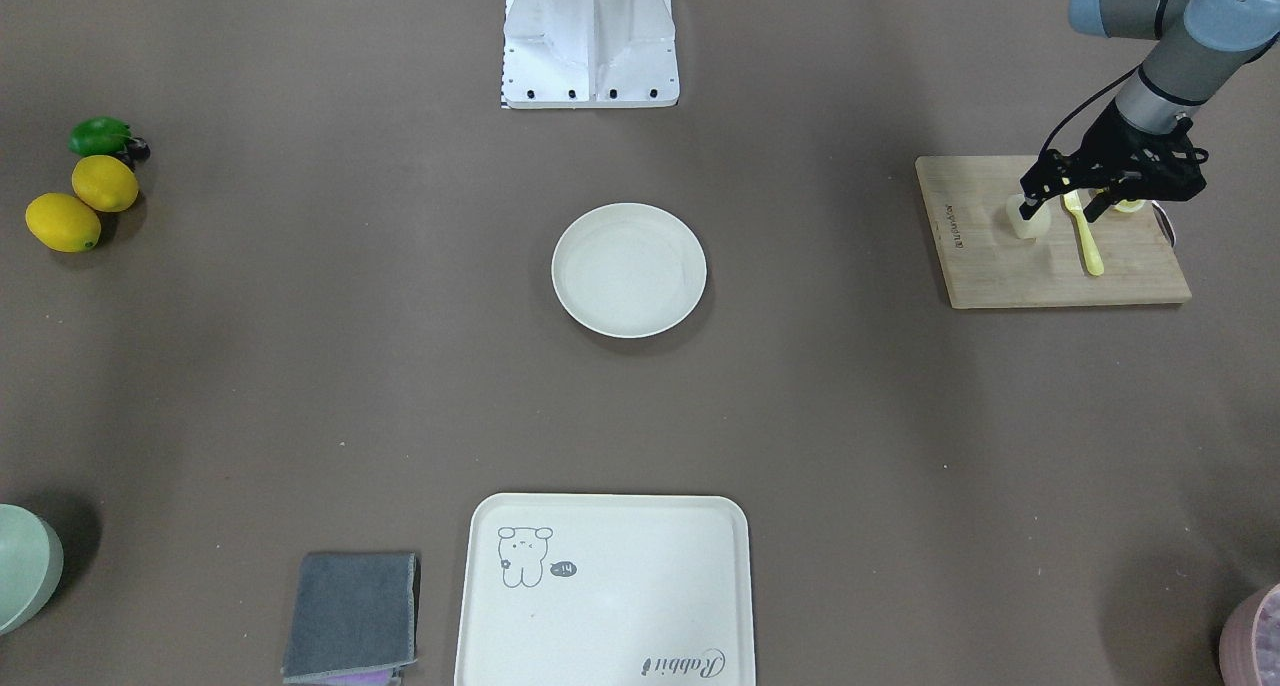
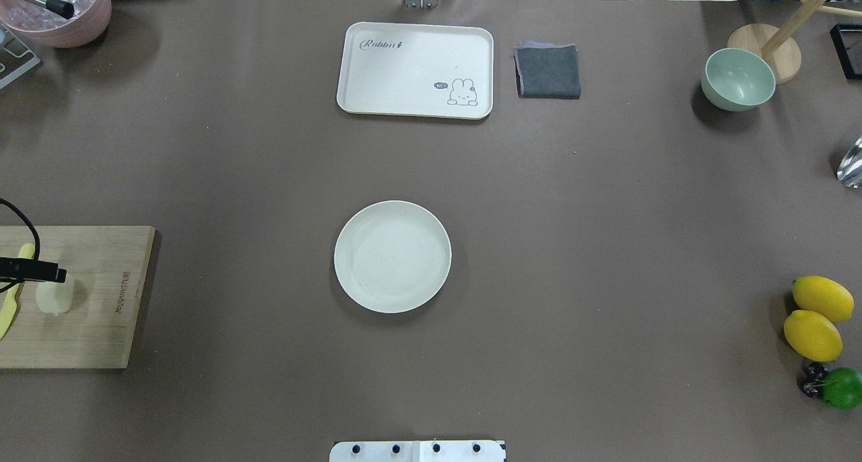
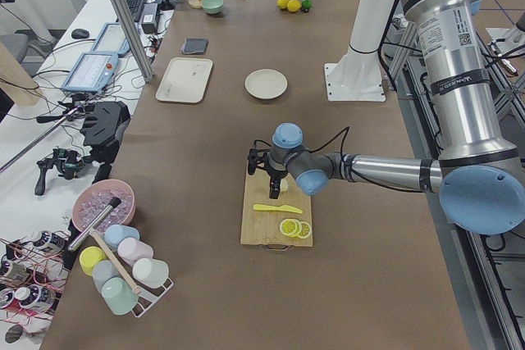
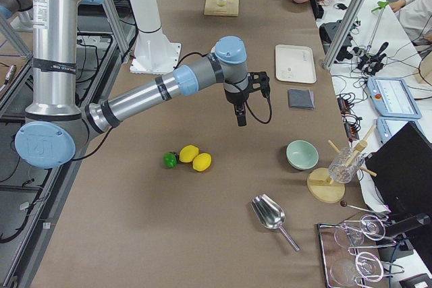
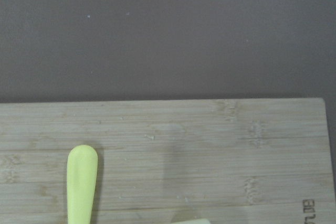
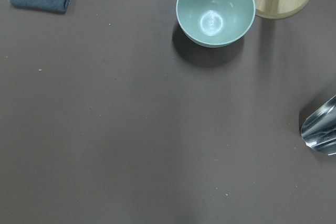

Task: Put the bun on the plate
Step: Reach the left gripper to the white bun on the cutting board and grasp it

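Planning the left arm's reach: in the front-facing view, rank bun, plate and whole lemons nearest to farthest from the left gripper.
1. bun, on the cutting board, right at the left gripper.
2. plate, in the middle.
3. whole lemons, far across, near the view's left edge.

Even, diffuse light from above fills every view, and the brown table (image 2: 606, 246) reads matte, without hot spots. Shadows are soft and short. In the overhead view a faint dark fringe follows the lower edge of the plate (image 2: 392, 256), and a darker patch lies to the lower left of the green bowl (image 2: 738, 79). In the right wrist view a small highlight sits at the bowl's centre, and a metal scoop (image 6: 320, 129) at the right edge glares white. The left wrist view is soft, its wooden board (image 5: 210, 150) slightly blurred. The top strip of the overhead view shows dark cables against a white surface.
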You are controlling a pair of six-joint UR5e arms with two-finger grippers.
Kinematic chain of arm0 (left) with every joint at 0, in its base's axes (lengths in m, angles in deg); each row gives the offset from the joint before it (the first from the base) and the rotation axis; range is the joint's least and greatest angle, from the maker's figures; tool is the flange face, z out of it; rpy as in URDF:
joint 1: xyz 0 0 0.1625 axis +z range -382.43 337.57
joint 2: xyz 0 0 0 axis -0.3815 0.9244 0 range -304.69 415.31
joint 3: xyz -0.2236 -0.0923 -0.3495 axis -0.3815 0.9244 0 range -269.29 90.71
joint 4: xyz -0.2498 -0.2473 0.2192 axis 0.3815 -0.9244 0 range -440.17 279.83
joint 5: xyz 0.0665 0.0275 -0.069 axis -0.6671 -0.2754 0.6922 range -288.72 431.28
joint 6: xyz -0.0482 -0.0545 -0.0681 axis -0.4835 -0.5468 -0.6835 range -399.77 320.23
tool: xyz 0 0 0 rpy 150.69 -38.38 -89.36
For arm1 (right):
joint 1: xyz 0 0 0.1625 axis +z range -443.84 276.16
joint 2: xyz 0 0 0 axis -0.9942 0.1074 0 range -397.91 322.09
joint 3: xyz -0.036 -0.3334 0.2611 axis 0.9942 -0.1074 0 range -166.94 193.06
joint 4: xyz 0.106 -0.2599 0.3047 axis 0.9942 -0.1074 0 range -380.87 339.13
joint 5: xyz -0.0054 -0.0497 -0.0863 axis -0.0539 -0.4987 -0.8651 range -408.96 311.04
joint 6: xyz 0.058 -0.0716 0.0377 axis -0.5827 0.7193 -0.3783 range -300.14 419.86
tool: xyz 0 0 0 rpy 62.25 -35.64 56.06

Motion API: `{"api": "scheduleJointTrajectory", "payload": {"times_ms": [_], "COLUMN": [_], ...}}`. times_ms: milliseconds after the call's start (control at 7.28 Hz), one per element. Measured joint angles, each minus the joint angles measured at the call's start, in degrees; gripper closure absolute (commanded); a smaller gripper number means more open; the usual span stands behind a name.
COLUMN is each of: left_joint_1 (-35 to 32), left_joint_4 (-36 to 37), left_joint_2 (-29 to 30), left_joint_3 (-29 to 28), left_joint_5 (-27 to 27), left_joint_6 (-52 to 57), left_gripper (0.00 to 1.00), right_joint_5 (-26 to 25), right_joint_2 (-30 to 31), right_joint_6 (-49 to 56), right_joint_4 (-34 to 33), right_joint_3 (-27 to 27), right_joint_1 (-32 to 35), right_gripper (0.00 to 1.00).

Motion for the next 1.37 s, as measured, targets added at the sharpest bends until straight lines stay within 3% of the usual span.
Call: {"api": "scheduleJointTrajectory", "payload": {"times_ms": [275,412,824,1374], "left_joint_1": [3.9,4.8,6.4,6.4], "left_joint_4": [-1.9,-2.2,-2.3,-2.3], "left_joint_2": [-1.0,-1.1,-1.0,-0.4], "left_joint_3": [-0.1,-0.1,-0.2,2.5], "left_joint_5": [-3.3,-4.4,-5.8,-4.7], "left_joint_6": [-3.4,-3.9,-3.9,-3.8], "left_gripper": [0.2,0.35,0.63,0.66], "right_joint_5": [0.0,0.0,0.0,-0.1], "right_joint_2": [0.5,0.5,0.7,0.8], "right_joint_6": [0.3,0.3,0.3,0.4], "right_joint_4": [0.1,0.1,0.2,0.1], "right_joint_3": [0.0,0.0,0.0,-0.1], "right_joint_1": [0.2,0.2,0.4,0.8], "right_gripper": [0.0,0.0,0.0,0.0]}}
